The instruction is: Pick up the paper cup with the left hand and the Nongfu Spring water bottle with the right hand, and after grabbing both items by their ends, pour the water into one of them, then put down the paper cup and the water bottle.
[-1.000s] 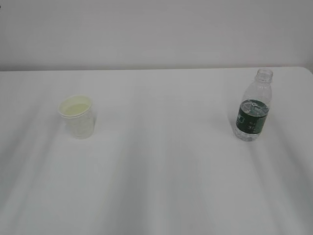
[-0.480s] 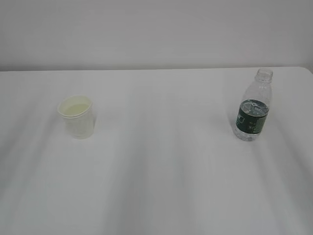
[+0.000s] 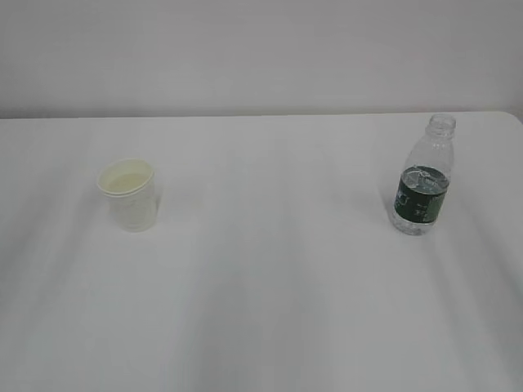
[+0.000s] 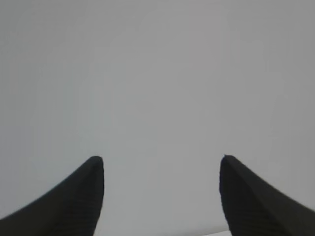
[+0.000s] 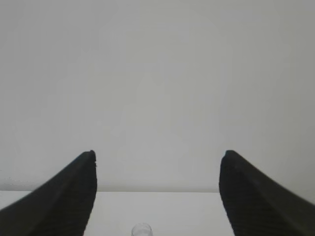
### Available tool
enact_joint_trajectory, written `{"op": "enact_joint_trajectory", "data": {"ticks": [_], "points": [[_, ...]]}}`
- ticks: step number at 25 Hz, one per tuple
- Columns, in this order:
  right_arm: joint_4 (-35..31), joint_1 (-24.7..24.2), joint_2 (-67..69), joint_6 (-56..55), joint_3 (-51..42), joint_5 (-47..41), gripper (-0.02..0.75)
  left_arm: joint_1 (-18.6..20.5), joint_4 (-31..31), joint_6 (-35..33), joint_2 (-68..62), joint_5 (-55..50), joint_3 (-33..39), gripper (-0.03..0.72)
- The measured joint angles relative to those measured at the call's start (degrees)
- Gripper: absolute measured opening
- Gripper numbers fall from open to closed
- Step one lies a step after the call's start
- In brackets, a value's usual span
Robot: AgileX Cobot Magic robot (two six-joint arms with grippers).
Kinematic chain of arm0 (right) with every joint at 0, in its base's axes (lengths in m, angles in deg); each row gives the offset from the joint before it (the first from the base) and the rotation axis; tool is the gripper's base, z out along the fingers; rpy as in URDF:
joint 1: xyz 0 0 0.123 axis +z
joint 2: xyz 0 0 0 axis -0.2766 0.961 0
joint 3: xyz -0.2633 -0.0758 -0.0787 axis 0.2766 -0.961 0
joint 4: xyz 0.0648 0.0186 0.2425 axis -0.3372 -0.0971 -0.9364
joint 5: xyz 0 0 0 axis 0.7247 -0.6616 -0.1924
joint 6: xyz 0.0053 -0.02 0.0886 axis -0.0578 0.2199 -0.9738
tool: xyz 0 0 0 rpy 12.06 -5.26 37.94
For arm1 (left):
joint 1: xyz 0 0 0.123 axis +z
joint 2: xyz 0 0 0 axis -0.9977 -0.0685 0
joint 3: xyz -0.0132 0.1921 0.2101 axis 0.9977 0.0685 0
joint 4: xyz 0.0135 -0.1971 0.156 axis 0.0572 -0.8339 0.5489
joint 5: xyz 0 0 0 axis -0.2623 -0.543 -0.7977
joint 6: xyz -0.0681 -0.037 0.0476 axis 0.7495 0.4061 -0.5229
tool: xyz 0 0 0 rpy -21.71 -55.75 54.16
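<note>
Table [image 3: 270, 310]: white, spans the scene. Bottle [image 3: 422, 180]: upright, far right, uncapped; mouth visible at the bottom edge of the right wrist view. Cup [image 3: 128, 194]: upright, left, well apart from the bottle. Left gripper [image 4: 161, 160]: jaws wide, empty. Right gripper [image 5: 158, 155]: jaws wide, empty.

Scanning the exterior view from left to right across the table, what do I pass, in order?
paper cup, upright on the left side of the table → Nongfu Spring water bottle, upright and uncapped, on the right side. Neither hand shows in this view.
</note>
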Motion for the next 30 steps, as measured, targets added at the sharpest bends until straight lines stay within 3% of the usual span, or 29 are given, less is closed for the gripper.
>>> {"op": "enact_joint_trajectory", "data": {"ticks": [17,30], "points": [[1.36,0.0,-11.76,0.15,7.89,-19.57,0.59,0.0,1.78,-0.23,13.22,-22.69,-3.42,0.513],[1.36,0.0,-25.65,0.15,8.33,-40.04,0.59,0.0,1.78,-0.23,26.78,-41.61,-3.63,0.495]]}}
